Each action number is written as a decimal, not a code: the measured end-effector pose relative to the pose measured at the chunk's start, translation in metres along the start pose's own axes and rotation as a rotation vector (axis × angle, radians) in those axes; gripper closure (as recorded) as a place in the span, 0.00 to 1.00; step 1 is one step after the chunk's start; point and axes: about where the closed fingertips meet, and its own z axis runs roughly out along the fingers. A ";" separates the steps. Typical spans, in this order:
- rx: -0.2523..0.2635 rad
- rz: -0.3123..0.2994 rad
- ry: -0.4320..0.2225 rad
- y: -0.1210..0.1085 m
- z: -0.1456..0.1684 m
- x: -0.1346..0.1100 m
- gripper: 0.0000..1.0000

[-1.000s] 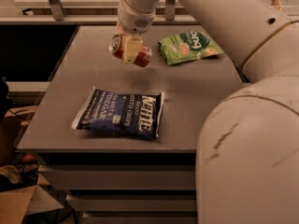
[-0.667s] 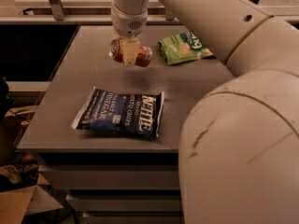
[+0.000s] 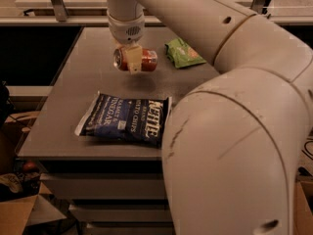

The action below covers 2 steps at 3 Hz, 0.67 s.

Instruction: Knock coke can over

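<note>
The coke can (image 3: 148, 60) is red with a silver end. It lies on its side, silver end to the left, over the far middle of the grey table (image 3: 73, 97). My gripper (image 3: 132, 65) comes straight down from above and is shut on the can. One pale finger (image 3: 131, 58) crosses the can's front; the other is hidden behind it. A shadow on the table just below the can suggests that it hangs slightly above the surface.
A dark blue Kettle chip bag (image 3: 126, 119) lies flat near the table's front edge. A green snack bag (image 3: 183, 53) lies to the right of the can. My large white arm (image 3: 234, 131) fills the right side. Clutter sits on the floor at the lower left (image 3: 19, 180).
The can has turned slightly with the gripper, still on its side. The arm has swung so that more of it fills the right of the view.
</note>
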 end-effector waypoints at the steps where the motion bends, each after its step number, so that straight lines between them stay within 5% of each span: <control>1: -0.019 -0.008 -0.023 -0.003 0.007 0.000 0.84; 2: -0.028 -0.009 -0.069 -0.005 0.011 -0.003 0.61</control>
